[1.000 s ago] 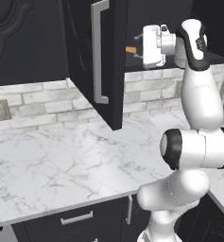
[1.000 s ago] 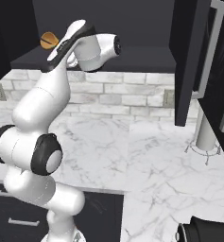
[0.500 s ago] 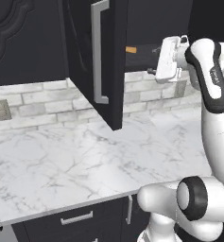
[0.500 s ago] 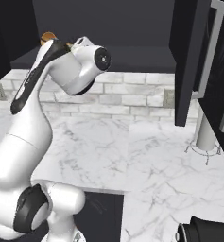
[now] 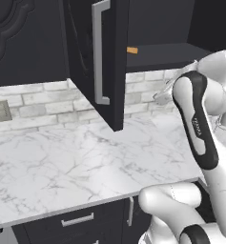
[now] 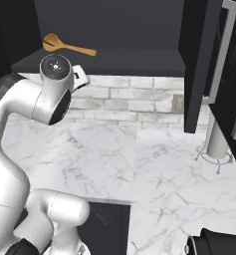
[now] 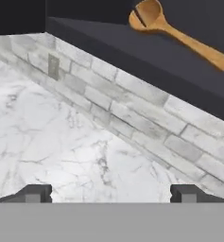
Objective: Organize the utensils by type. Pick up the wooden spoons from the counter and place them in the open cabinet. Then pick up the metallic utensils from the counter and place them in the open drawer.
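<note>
Wooden spoon (image 6: 67,46) lies flat on the dark shelf of the open cabinet (image 6: 139,62), bowl to the left, while the claw (image 7: 111,193) hangs empty, tips wide, below it over the marble desk (image 6: 154,164).

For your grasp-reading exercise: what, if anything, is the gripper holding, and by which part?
Nothing. The gripper is open and empty; the wooden spoon lies on the cabinet shelf.
</note>
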Tool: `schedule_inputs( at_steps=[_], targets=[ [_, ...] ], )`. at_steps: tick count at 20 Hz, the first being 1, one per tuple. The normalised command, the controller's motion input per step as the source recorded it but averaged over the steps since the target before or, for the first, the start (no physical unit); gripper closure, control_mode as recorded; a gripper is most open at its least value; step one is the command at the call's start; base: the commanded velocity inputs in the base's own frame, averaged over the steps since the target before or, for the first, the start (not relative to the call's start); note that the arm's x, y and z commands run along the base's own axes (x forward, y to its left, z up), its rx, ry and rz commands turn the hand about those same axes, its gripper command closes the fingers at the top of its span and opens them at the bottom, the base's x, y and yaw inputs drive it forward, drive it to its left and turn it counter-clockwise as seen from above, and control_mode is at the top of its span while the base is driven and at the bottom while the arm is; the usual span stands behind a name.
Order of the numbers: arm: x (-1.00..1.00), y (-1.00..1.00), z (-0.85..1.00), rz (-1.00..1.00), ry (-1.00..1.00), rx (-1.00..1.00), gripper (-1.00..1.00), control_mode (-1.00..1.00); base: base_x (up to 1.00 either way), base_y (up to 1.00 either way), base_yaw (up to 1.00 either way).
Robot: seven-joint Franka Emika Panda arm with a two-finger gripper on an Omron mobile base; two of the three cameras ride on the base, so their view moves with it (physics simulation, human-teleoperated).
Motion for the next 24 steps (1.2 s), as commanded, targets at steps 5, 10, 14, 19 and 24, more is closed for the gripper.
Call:
schedule_inputs(
  at_steps=[5, 10, 14, 19, 24],
  targets=[
    [-0.85, -0.03, -0.55, -0.35, 0.32, 0.03, -1.00, -1.00, 0.00, 0.00, 0.00],
    [-0.78, -0.19, -0.72, -0.14, 0.13, 0.08, -1.00, -1.00, 0.00, 0.00, 0.00],
    [-0.67, -0.01, -0.69, -0.21, 0.00, 0.10, -1.00, -1.00, 0.00, 0.00, 0.00],
    [-0.09, 0.00, -0.29, -0.02, -0.05, -0.03, -1.00, -1.00, 0.00, 0.00, 0.00],
    [-0.03, 0.00, -0.01, 0.00, 0.01, 0.00, -1.00, -1.00, 0.00, 0.00, 0.00]
  ],
)
